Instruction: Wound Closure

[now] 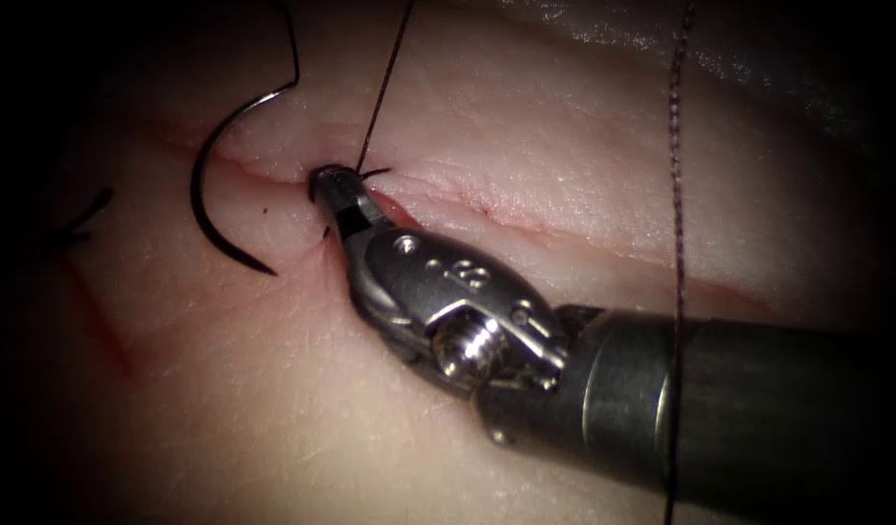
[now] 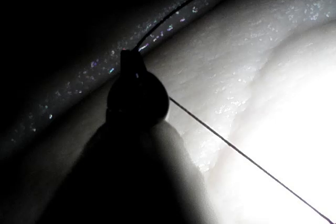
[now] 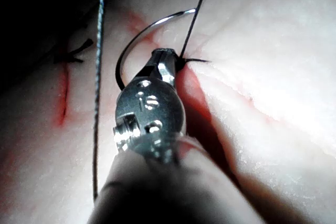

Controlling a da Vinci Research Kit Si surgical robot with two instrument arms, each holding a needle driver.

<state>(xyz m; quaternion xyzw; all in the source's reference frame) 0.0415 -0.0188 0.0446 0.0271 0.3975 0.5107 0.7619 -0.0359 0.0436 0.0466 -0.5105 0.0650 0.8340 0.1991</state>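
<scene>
Reaching in from the right of the endoscope view, the right tool [image 1: 339,190] rests its jaws at the cut [image 1: 487,209] in the tissue [image 1: 565,126], closed down at the point where the taut thread [image 1: 382,86] meets the wound; whether they truly pinch the thread or only press against the tissue there is hard to make out. A short dark thread end [image 1: 375,173] pokes out just beside the tip. The curved needle [image 1: 207,185] lies free on the tissue to the left of the tool, held by neither tool, its whole arc on the surface and its point toward the lower right, near the cut's left end. A second, braided strand [image 1: 677,194] hangs across the right side of the endoscope view, passing in front of the tool's shaft. Red fluid [image 1: 397,212] marks the wound edge beside the jaws. Farther left, a dark knotted stitch [image 1: 79,226] sits half lost in shadow. From the right wrist view, the same tool [image 3: 167,59], the needle [image 3: 137,38] and the braided strand [image 3: 97,77] appear, with the thread [image 3: 195,17] rising from the tip. In the left wrist view, the left tool [image 2: 134,69] is a black silhouette against bright tissue [image 2: 252,51], with a thin thread [image 2: 236,150] crossing beside it; what it holds cannot be told.
</scene>
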